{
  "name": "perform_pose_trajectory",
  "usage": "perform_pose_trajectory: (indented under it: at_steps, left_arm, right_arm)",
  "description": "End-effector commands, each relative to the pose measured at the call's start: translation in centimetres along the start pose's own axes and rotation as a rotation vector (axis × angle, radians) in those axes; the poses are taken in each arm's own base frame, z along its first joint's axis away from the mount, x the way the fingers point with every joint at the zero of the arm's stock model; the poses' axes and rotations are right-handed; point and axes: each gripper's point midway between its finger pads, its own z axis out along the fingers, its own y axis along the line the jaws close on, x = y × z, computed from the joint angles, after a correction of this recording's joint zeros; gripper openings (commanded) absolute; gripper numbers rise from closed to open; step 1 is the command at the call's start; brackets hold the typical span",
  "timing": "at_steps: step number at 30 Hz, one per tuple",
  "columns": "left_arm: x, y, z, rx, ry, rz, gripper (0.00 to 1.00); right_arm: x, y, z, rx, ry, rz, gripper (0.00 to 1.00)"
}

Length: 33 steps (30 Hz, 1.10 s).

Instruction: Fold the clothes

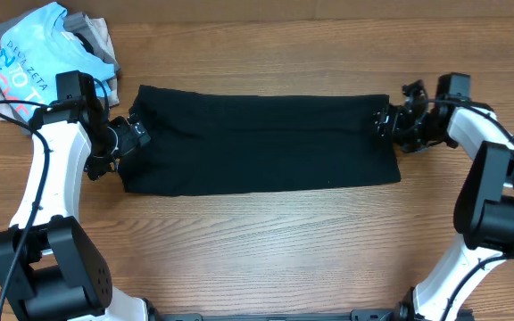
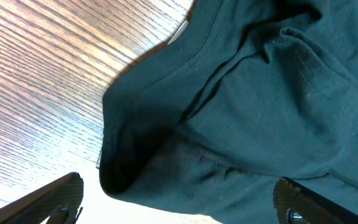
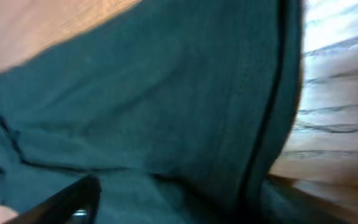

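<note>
Straddling the clothes [image 1: 257,143], left fingers [image 2: 55,196] and right fingers [image 3: 73,199] stand open, gripping nothing.

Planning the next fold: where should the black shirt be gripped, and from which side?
Take the black shirt by its two short ends. It lies flat as a long band across the table, each end facing one arm: left claw from the left onto the layered collar end, right claw from the right onto the stitched hem. Probably pinch every layer at the edge.

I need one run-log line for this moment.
phase: folding | black shirt: long strip on table | left fingers: open at collar end | right fingers: apart at hem end
</note>
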Motion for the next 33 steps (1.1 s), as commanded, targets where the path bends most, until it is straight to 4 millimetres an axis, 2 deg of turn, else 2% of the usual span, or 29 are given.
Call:
perform_pose_trajectory:
  at_steps: [1, 2, 6, 9, 13, 19, 28, 31, 33]
  left_arm:
    - [-0.5, -0.4, -0.7, 0.02, -0.022, 0.027, 1.0]
    - [-0.4, -0.4, -0.7, 0.02, -0.022, 0.027, 1.0]
    - [-0.4, -0.4, -0.7, 0.02, -0.022, 0.027, 1.0]
    - [-0.4, -0.4, -0.7, 0.02, -0.022, 0.027, 1.0]
    - [-0.4, -0.4, -0.7, 0.019, -0.021, 0.027, 1.0]
    - [-0.5, -0.4, -0.7, 0.02, -0.023, 0.027, 1.0]
    - [-0.5, -0.4, -0.7, 0.02, -0.022, 0.027, 1.0]
    - [-0.6, -0.4, -0.7, 0.022, -0.027, 0.027, 1.0]
    - [-0.6, -0.4, -0.7, 0.023, -0.029, 0.028, 1.0]
  right_arm:
    - [4.6, -3.3, 3.4, 0.179, 0.153, 0.045, 0.69]
    - [4.7, -3.1, 3.5, 0.178, 0.156, 0.04, 0.64]
    - [4.5, -2.8, 3.8, 0.176, 0.15, 0.034, 0.37]
    - [3.9, -2.9, 3.8, 0.179, 0.125, 0.061, 0.22]
    - [3.0, -4.2, 3.3, 0.224, 0.081, 0.128, 0.05]
    - [1.6, -6.7, 1.3, 0.32, 0.03, 0.226, 0.04]
    - [-1.2, -9.1, -4.5, 0.494, 0.0, 0.321, 0.04]
    - [-1.8, -9.0, -6.1, 0.54, 0.0, 0.323, 0.04]
    - [-2.4, -8.2, -7.1, 0.546, -0.008, 0.317, 0.04]
